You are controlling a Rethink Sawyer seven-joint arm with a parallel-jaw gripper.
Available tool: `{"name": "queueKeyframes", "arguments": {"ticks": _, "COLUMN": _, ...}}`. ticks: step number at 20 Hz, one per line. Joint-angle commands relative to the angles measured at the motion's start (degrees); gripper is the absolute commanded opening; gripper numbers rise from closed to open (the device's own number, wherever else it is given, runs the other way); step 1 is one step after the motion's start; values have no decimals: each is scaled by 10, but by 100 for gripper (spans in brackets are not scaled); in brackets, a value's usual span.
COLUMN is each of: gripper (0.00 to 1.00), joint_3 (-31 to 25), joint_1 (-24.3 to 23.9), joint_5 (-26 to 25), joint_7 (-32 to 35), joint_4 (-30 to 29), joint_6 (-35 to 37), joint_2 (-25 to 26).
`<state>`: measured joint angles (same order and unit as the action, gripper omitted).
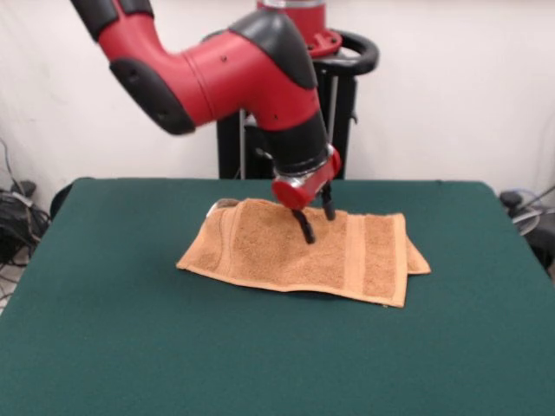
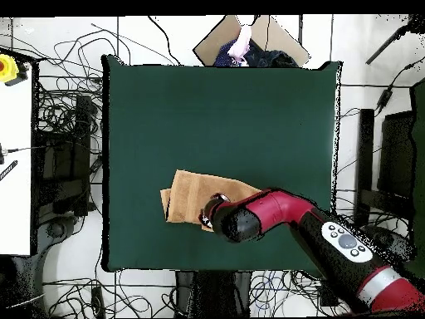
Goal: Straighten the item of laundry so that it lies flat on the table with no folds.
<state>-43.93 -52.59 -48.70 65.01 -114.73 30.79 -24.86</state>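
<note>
- Green felt-topped desk fills everything nearest the camera, bare all the way up to the towel.
- Sitting past the middle of it is the small orange-tan terry towel, doubled over on itself, with an under-layer peeking out at one end and flat woven bands running across.
- My black fingers are spread apart, tips down on or just above the top layer, gripping nothing as far as I can tell.
- Handling-wise I reckon it's light, soft and floppy, so it'll drape and drag rather than slide stiffly. Best bet is probably pinching just the top layer at a free edge or corner, then peeling it open.
- Nothing else on the desk to get in my way, bar a pale-rimmed thing poking out behind the towel's far left end. From overhead my own red arm hides part of the towel, with cables on the floor all round.
</note>
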Motion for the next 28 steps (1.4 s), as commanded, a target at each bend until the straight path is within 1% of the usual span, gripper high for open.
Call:
{"name": "queueKeyframes", "arguments": {"ticks": 1, "gripper": 100, "joint_3": -50, "joint_1": 20, "joint_5": 43, "joint_7": -205, "joint_4": 117, "joint_6": 156, "joint_2": 82}}
{"name": "queueKeyframes", "arguments": {"ticks": 4, "gripper": 100, "joint_3": -37, "joint_1": 34, "joint_5": 39, "joint_7": -219, "joint_4": 138, "joint_6": 155, "joint_2": 86}}
{"name": "queueKeyframes", "arguments": {"ticks": 6, "gripper": 100, "joint_3": -30, "joint_1": 41, "joint_5": 27, "joint_7": -219, "joint_4": 150, "joint_6": 139, "joint_2": 94}}
{"name": "queueKeyframes", "arguments": {"ticks": 7, "gripper": 100, "joint_3": -22, "joint_1": 41, "joint_5": 18, "joint_7": -200, "joint_4": 154, "joint_6": 113, "joint_2": 98}}
{"name": "queueKeyframes", "arguments": {"ticks": 9, "gripper": 100, "joint_3": -15, "joint_1": 44, "joint_5": 12, "joint_7": -173, "joint_4": 157, "joint_6": 83, "joint_2": 97}}
{"name": "queueKeyframes", "arguments": {"ticks": 10, "gripper": 100, "joint_3": -10, "joint_1": 43, "joint_5": 8, "joint_7": -135, "joint_4": 152, "joint_6": 44, "joint_2": 91}}
{"name": "queueKeyframes", "arguments": {"ticks": 11, "gripper": 100, "joint_3": -6, "joint_1": 44, "joint_5": 12, "joint_7": -112, "joint_4": 151, "joint_6": 29, "joint_2": 89}}
{"name": "queueKeyframes", "arguments": {"ticks": 17, "gripper": 100, "joint_3": -8, "joint_1": 31, "joint_5": 39, "joint_7": -96, "joint_4": 125, "joint_6": -1, "joint_2": 71}}
{"name": "queueKeyframes", "arguments": {"ticks": 20, "gripper": 100, "joint_3": -5, "joint_1": 28, "joint_5": 55, "joint_7": -97, "joint_4": 120, "joint_6": 2, "joint_2": 72}}
{"name": "queueKeyframes", "arguments": {"ticks": 24, "gripper": 100, "joint_3": 4, "joint_1": 39, "joint_5": 67, "joint_7": -107, "joint_4": 125, "joint_6": 18, "joint_2": 65}}
{"name": "queueKeyframes", "arguments": {"ticks": 28, "gripper": 100, "joint_3": -9, "joint_1": 21, "joint_5": 100, "joint_7": -114, "joint_4": 122, "joint_6": 26, "joint_2": 73}}
